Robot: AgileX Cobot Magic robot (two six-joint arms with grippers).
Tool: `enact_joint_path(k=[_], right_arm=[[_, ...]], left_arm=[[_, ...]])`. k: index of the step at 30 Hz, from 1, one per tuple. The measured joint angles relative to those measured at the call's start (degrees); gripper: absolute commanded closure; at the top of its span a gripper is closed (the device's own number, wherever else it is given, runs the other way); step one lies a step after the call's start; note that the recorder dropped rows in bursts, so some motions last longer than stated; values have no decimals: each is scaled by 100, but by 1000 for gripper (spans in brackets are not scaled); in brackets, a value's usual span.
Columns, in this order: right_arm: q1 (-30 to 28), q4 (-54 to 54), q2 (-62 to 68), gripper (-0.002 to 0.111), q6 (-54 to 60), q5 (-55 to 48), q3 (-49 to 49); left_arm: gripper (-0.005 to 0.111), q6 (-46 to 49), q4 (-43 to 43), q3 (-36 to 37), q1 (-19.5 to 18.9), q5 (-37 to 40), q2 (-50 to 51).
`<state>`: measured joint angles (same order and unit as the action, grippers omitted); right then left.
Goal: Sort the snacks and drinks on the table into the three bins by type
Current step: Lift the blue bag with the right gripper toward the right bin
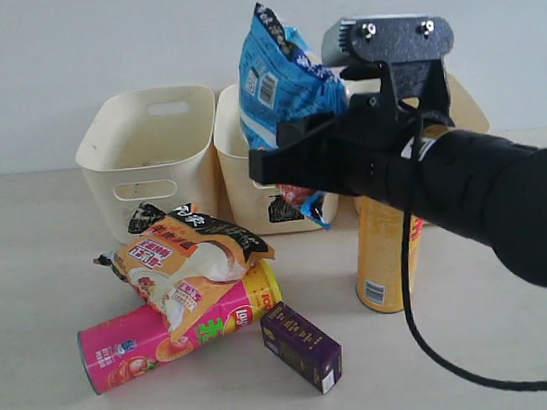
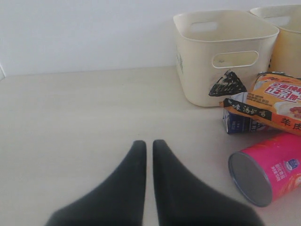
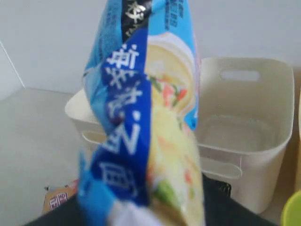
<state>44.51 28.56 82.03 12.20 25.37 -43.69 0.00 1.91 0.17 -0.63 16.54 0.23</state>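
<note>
Left fingers [image 2: 127, 188] sit shut (only their wrist view shows them) while right fingers [image 1: 280, 163] grip the blue bag [image 1: 279, 70].

Lab-like test bench, blank white wall [image 1: 60, 51], pale tabletop [image 1: 37, 294]

Pale beige table [image 1: 36, 275], matte (soft shadows on it). Plain white wall [image 1: 60, 51] behind, meeting table's far edge.
</note>
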Motion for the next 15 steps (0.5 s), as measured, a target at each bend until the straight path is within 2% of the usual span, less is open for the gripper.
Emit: enact_joint_path(k=[5,15], right_arm=[[-193,181,0,109,335,-374,-565],[-1617,218,-5,109,527,-1431,-1287]], left_arm=[[102,0,0,0,0,0,0],[102,0,0,0,0,0,0]])
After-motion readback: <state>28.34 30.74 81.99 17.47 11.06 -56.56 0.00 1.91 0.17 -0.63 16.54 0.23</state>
